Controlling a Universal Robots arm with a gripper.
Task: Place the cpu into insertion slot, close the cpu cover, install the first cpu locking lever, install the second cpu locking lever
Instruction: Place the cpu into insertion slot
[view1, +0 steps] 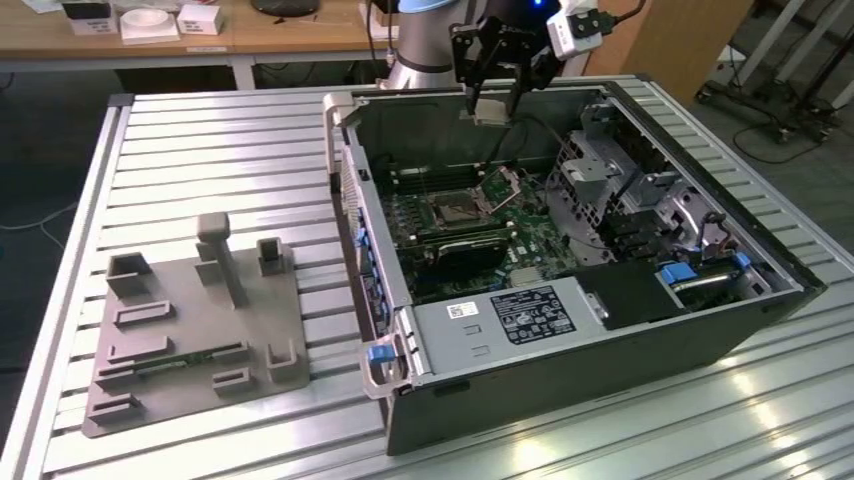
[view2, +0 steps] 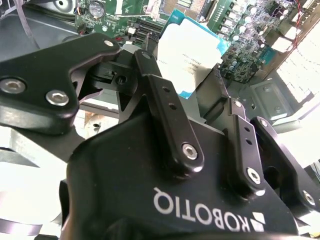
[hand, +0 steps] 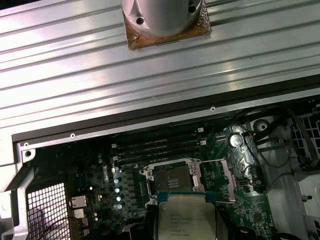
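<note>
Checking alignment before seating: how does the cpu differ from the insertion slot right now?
The cpu is held in the gripper above the open case; the insertion slot lies fixed on the motherboard. The cpu shows a pale silvery top; the insertion slot has a dark centre inside a silver rim. Both are square.

We see a ribbed aluminium table (view1: 200, 140) bearing an open computer case (view1: 574, 385) and, toward the exterior view's left, a grey fixture plate (view1: 174, 305).
</note>
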